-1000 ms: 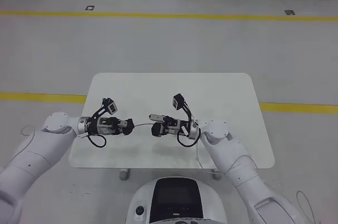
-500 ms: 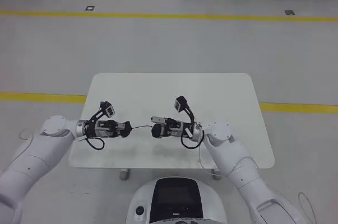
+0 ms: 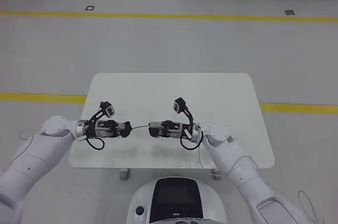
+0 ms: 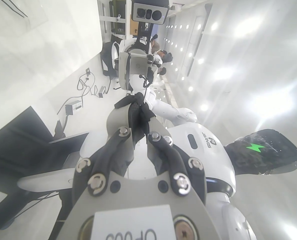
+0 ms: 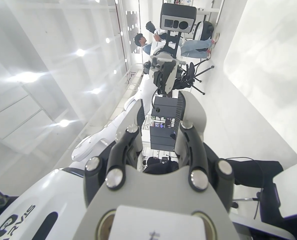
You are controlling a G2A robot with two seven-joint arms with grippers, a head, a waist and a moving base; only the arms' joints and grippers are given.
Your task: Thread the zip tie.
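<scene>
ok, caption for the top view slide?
Over the white table, the left gripper pinches the zip tie, its free end pointing at the open right gripper opposite.

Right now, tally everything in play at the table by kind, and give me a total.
zip tie: 1
grippers: 2 (left gripper, right gripper)
table: 1
Total: 4
</scene>
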